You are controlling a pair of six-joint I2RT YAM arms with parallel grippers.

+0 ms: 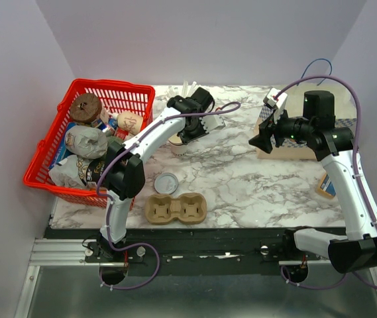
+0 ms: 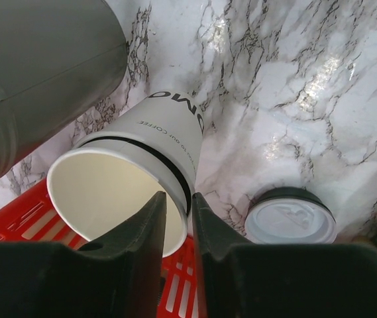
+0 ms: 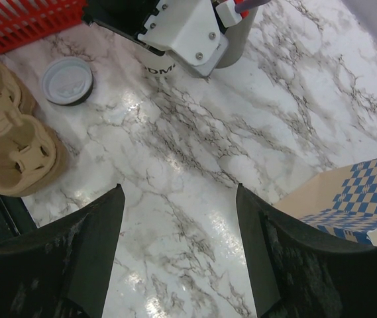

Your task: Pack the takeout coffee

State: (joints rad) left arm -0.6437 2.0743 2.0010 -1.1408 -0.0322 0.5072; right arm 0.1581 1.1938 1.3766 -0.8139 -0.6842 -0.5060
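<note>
A loose white cup lid with a dark rim lies on the marble table near the front; it also shows in the left wrist view point(image 2: 291, 216) and the right wrist view point(image 3: 67, 80). My left gripper point(image 1: 187, 136) point(image 2: 179, 212) is behind it, closing on the rim of a cream paper cup point(image 2: 150, 142) with a black band. One finger is inside the cup and one is outside. My right gripper point(image 1: 258, 140) point(image 3: 178, 218) hangs open over bare marble at the right, holding nothing.
A red basket point(image 1: 118, 89) point(image 2: 16, 222) full of packaged goods sits at the left. A brown cardboard cup carrier point(image 1: 175, 209) point(image 3: 9, 136) lies at the front edge. A grey container point(image 2: 36, 73) stands beside the cream cup. A checked cardboard box point(image 1: 287, 149) point(image 3: 350, 199) is at the right.
</note>
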